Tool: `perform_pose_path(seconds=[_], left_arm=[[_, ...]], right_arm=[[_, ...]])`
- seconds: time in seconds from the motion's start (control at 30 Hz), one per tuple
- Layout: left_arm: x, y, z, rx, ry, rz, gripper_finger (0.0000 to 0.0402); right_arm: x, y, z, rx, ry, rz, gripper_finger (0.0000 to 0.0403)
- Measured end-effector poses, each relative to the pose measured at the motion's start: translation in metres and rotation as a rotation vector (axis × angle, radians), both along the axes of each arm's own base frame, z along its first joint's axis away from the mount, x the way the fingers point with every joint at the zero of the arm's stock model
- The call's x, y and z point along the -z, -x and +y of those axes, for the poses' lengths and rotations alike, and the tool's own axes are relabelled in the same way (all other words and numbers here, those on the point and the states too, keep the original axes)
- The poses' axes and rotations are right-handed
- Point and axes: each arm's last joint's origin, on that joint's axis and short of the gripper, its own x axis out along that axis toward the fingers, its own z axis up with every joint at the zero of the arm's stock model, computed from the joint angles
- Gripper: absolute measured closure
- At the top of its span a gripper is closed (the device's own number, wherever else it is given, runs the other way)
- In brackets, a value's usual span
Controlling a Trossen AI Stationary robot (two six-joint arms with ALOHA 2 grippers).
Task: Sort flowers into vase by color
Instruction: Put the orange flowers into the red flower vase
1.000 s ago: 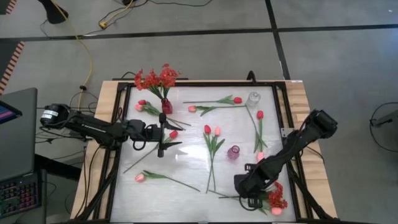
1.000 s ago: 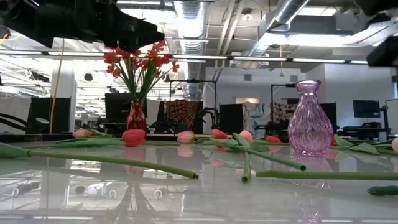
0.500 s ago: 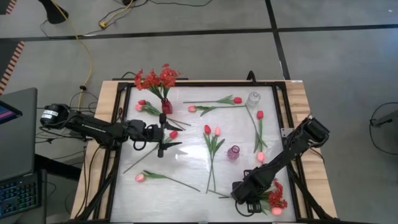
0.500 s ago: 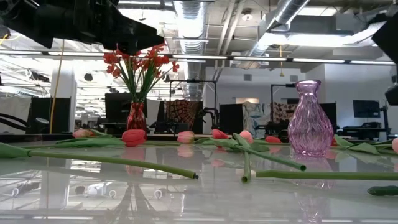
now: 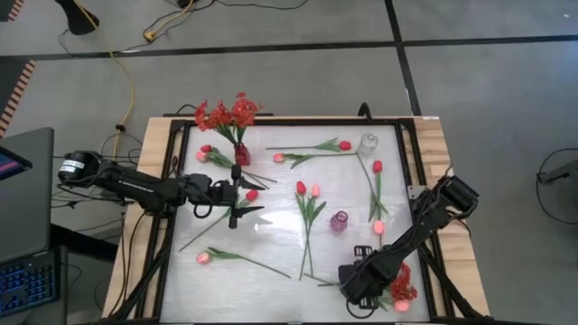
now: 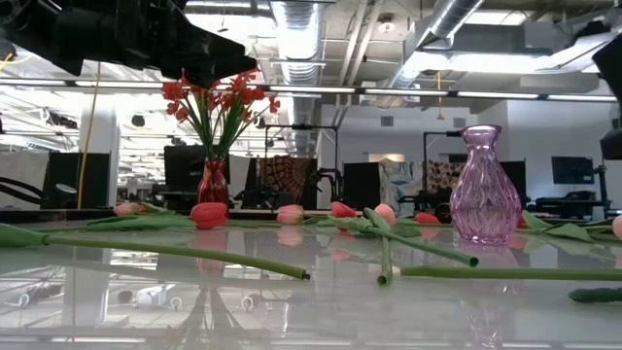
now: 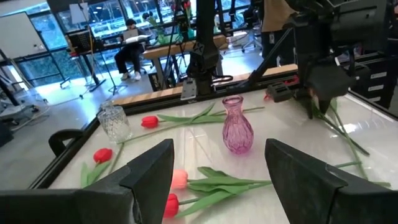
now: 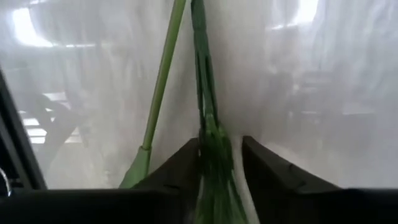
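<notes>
We are down at the lower right of the high view, where the right claw [image 5: 354, 287] sits low over the shiny white counter [image 5: 271, 239]. In the right wrist view its two dark fingers [image 8: 186, 163] stand on each side of a thin green stem [image 8: 210, 146], with small gaps left, so the claw is partly open and closing around the stem but not squeezing it yet. That stem looks like it belongs to the bushy red spray [image 5: 401, 291] lying just beside the claw.

To do this well, we think the claw should close slowly and grab only that one stem. A second stem [image 8: 163, 74] lies close by and could get pinched too. Then we should lift straight up so the blossoms do not drag.

The left claw [image 5: 237, 195] waits partly open and empty at the middle left of the high view.

The flowers are fake, with long bendy green stems and floppy leaves. The tulips, like the red tulip [image 5: 301, 188] and the pink tulip [image 5: 202, 258], have smooth round heads. The pink vase [image 5: 339, 221] is see-through with a fat ribbed belly and a thin neck. The red vase [image 5: 242, 154] at the upper left already holds red sprays, and a clear vase [image 5: 368, 143] stands at the upper right. The counter is glossy and slippery looking.
</notes>
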Motion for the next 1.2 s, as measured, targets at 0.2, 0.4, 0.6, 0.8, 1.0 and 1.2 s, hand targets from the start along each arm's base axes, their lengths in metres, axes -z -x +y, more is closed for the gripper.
perform_pose_path(seconds=[0.2, 0.4, 0.6, 0.8, 1.0, 1.2], left_arm=[[0.000, 0.000, 0.000, 0.000, 0.002, 0.000, 0.0161], [0.000, 0.000, 0.000, 0.000, 0.003, 0.000, 0.0161], [0.000, 0.000, 0.000, -0.001, 0.002, 0.001, 0.0161], [0.000, 0.000, 0.000, -0.006, -0.001, 0.005, 0.0161], [0.001, 0.000, 0.000, -0.007, -0.001, 0.007, 0.0161], [0.001, 0.000, 0.000, -0.007, 0.005, 0.007, 0.0161]], right_arm=[[-0.008, -0.001, -0.017, 0.059, 0.083, 0.024, 0.0365], [-0.016, 0.002, -0.033, 0.070, 0.250, 0.083, 0.0368], [-0.041, 0.008, -0.041, 0.015, 0.510, 0.102, 0.0363], [-0.064, 0.003, -0.042, -0.102, 0.631, 0.067, 0.0365], [-0.078, -0.007, -0.046, -0.146, 0.744, -0.033, 0.0365], [-0.086, -0.017, -0.061, -0.166, 0.869, -0.073, 0.0365]])
